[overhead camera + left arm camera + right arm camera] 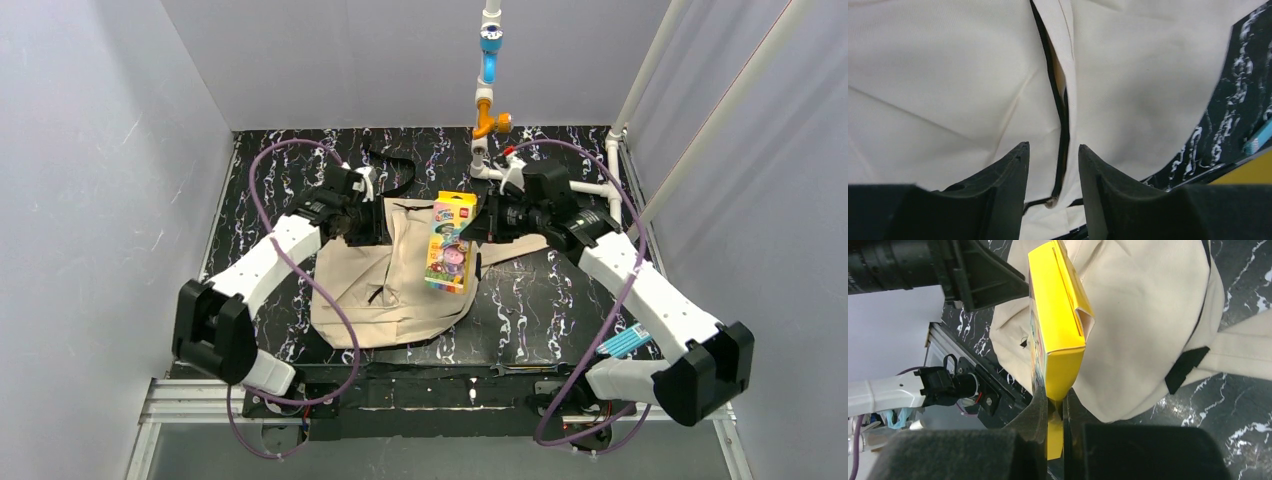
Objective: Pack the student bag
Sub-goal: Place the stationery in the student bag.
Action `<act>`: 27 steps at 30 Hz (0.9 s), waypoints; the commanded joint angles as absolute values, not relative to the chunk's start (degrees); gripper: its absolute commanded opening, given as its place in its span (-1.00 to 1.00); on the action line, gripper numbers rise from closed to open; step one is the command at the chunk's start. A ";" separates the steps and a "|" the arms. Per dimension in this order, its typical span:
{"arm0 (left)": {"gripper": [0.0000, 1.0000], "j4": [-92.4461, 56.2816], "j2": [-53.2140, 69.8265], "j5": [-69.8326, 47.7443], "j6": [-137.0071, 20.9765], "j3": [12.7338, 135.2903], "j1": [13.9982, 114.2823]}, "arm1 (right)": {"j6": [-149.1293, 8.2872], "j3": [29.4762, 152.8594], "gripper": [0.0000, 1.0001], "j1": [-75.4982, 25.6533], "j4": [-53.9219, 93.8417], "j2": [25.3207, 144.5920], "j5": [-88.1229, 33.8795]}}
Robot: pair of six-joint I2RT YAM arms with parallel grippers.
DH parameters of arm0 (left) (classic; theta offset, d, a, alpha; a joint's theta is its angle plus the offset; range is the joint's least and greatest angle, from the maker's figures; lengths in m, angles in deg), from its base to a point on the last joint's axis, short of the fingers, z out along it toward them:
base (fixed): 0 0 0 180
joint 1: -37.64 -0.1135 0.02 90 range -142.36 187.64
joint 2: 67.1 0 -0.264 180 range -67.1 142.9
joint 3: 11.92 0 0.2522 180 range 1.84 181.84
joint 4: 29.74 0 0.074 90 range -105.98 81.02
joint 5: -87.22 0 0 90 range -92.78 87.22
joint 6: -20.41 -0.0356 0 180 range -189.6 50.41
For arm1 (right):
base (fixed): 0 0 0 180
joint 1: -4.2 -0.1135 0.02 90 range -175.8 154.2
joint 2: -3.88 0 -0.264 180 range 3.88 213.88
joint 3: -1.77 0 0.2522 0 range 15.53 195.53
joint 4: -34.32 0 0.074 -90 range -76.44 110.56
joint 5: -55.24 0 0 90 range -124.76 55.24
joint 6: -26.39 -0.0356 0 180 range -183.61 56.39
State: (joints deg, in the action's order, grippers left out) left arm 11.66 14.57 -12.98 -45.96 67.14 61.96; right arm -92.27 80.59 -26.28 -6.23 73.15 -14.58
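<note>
Right wrist: right gripper (1055, 396) clamps yellow box (1058, 315) above student bag (1148, 315); left wrist: left gripper (1053, 147) parted astride bag's zipper (1063, 125). Best spread the opening first.

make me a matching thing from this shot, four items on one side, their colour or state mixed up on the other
Column one:
1 student bag
2 yellow box
3 left pincer
4 table

Column two:
A clamped in the right pincer
B black with white marbling
C beige, lying on the table
D jaws apart over the black zip

Pairs: 1-C, 2-A, 3-D, 4-B
</note>
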 commanded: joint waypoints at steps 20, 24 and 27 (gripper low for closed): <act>-0.44 16.68 29.77 -5.82 -50.18 73.05 67.35 | -92.68 82.41 -0.97 -27.23 8.08 78.17 -13.38; -0.88 16.80 25.37 -1.82 -51.89 72.28 67.35 | -93.35 84.13 -0.97 -27.24 8.01 80.51 -13.38; -1.00 17.23 23.44 0.70 -53.38 72.52 67.41 | -94.44 85.02 -0.97 -27.39 9.45 82.11 -12.71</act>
State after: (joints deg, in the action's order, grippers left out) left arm 14.83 28.75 -4.28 -50.74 72.58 67.11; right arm -92.62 81.75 -27.17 4.26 80.60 -14.73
